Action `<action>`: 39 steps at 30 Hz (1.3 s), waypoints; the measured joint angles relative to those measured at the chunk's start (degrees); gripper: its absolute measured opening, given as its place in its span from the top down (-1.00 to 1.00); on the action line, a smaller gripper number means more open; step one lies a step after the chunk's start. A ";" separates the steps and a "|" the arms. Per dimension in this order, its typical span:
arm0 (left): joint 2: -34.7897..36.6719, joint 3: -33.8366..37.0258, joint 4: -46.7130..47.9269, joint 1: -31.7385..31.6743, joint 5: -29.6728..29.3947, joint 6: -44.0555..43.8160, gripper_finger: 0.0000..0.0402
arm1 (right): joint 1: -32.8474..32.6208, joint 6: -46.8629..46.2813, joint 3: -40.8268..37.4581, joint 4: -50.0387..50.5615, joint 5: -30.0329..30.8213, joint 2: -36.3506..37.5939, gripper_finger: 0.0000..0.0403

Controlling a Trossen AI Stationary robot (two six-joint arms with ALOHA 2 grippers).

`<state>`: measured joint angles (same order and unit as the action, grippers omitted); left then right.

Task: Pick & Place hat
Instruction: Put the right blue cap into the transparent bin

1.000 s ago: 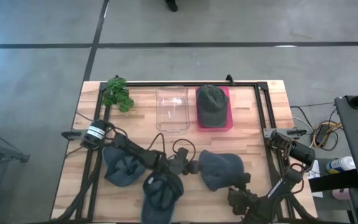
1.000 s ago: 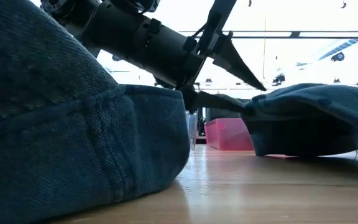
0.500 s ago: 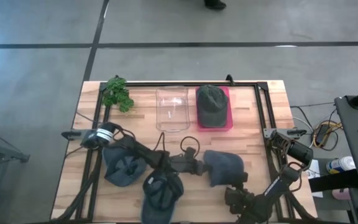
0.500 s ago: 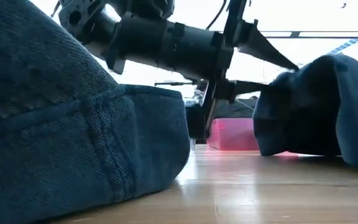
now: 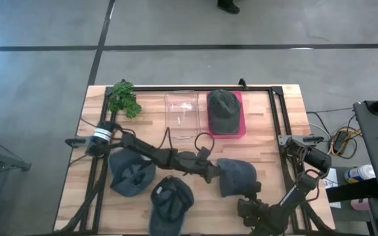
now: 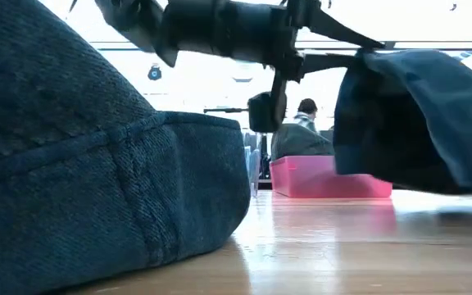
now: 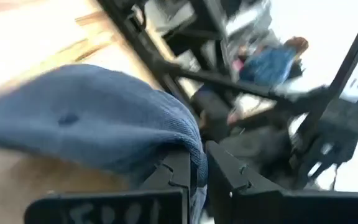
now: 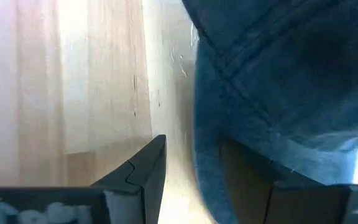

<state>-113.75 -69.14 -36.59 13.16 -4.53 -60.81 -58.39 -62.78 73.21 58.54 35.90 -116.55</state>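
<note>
My left gripper is shut on a blue denim hat right of the table's middle. In the low view that hat hangs from the gripper. My right gripper sits low at the hat's near right side. It is open, and the hat's rim stands between its fingers. A dark green hat lies crown up in the pink tray at the back. My left gripper pinches the blue hat's left edge between its two fingers, coming from the table's left. One layer or several, I cannot tell. The hat hangs below the fingers, its visible underside raised off the table. My right gripper: I cannot tell whether it touches the rim.
Two more blue hats lie at the near left and near middle; one fills the low view's foreground. A clear container stands left of the pink tray, and a green plant is at the far left.
My left gripper has gone toward the table's right edge into the blue hat, shut on its left edge and risen. The hat, lying flat before, first bunched up toward the right; now it is lifted and hangs from the fingers.
</note>
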 joint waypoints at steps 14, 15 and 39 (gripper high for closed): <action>28.46 -6.00 51.88 -8.98 12.03 30.89 0.89 | -5.05 9.04 1.44 4.27 0.07 6.66 0.29; 30.01 -7.79 56.17 -9.51 12.24 33.34 0.89 | -5.02 9.05 1.44 5.25 0.13 6.86 0.29; 21.88 -30.36 100.41 -27.80 5.47 83.84 0.89 | 4.06 -3.15 -0.16 10.14 0.15 8.18 0.46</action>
<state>-91.88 -99.51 63.83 -14.64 0.95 23.03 -54.33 -65.93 73.06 68.68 36.05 -108.38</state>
